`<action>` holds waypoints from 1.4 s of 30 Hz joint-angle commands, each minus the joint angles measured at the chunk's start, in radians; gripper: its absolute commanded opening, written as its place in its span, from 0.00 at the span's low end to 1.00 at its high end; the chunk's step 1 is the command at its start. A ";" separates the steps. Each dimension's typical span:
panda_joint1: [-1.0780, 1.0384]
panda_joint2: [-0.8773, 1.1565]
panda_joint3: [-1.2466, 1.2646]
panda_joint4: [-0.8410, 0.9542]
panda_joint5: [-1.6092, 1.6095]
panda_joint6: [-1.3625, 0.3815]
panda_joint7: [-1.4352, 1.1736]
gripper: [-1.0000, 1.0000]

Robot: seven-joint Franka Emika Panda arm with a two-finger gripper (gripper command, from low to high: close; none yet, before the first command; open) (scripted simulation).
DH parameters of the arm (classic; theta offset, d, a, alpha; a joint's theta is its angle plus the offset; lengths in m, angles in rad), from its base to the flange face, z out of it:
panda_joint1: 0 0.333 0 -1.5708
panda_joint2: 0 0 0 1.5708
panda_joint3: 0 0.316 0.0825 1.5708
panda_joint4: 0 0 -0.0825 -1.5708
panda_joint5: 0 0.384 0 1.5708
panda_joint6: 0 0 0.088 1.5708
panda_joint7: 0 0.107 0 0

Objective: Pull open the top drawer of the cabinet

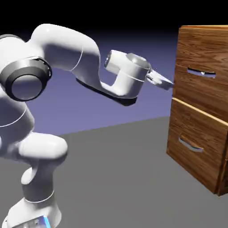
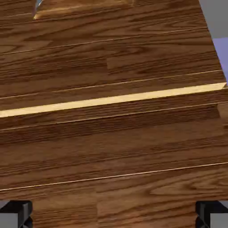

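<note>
While the gripper (image 2: 114,214) hovers near the cabinet (image 1: 196,151) with its fingers spread wide and nothing between them, the top drawer (image 1: 200,93) sits above the lower drawer (image 1: 196,144), its silver handle (image 1: 201,72) toward the exterior view's right.
</note>
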 commanded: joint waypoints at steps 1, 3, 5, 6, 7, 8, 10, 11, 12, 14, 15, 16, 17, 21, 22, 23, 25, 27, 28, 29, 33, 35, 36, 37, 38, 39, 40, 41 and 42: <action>0.023 0.002 -0.021 0.013 -0.044 -0.005 -0.037 0.50; 0.070 0.007 -0.063 0.040 -0.131 -0.014 -0.111 0.50; 0.116 0.012 -0.105 0.067 -0.218 -0.023 -0.185 0.50; 0.139 0.015 -0.126 0.080 -0.261 -0.027 -0.222 0.50; 0.162 0.017 -0.148 0.094 -0.304 -0.032 -0.259 0.50; 0.186 0.020 -0.169 0.107 -0.348 -0.036 -0.296 0.50; 0.232 0.025 -0.211 0.134 -0.435 -0.045 -0.370 0.50; 0.255 0.027 -0.232 0.147 -0.478 -0.050 -0.407 0.50; 0.279 0.030 -0.253 0.161 -0.522 -0.054 -0.444 0.50; 0.325 0.035 -0.295 0.187 -0.609 -0.063 -0.518 0.50; 0.348 0.037 -0.316 0.201 -0.652 -0.068 -0.555 0.50; 0.371 0.040 -0.337 0.214 -0.696 -0.073 -0.592 0.50; 0.395 0.042 -0.358 0.227 -0.739 -0.077 -0.629 0.50; 0.452 0.048 -0.410 0.260 -0.846 -0.088 -0.720 0.50; 0.488 0.042 -0.442 0.278 -0.843 -0.087 -0.732 0.50; 0.524 0.035 -0.473 0.295 -0.840 -0.086 -0.743 0.50; 0.597 0.021 -0.537 0.330 -0.833 -0.085 -0.766 0.50; 0.669 0.008 -0.600 0.366 -0.827 -0.083 -0.789 0.50; 0.705 0.001 -0.632 0.383 -0.823 -0.082 -0.801 0.50; 0.742 -0.006 -0.663 0.401 -0.820 -0.081 -0.812 0.50; 0.813 -0.019 -0.726 0.435 -0.814 -0.079 -0.835 0.00; 0.740 -0.004 -0.662 0.394 -0.820 -0.085 -0.814 0.00; 0.704 0.000 -0.630 0.374 -0.822 -0.088 -0.807 0.00; 0.668 0.002 -0.597 0.354 -0.823 -0.091 -0.803 0.00; 0.632 0.002 -0.563 0.334 -0.823 -0.095 -0.801 0.00; 0.595 0.002 -0.529 0.315 -0.823 -0.098 -0.799 0.00; 0.559 -0.002 -0.494 0.294 -0.822 -0.103 -0.800 0.00; 0.523 -0.011 -0.458 0.272 -0.818 -0.109 -0.809 0.00; 0.487 -0.013 -0.424 0.252 -0.817 -0.112 -0.808 0.00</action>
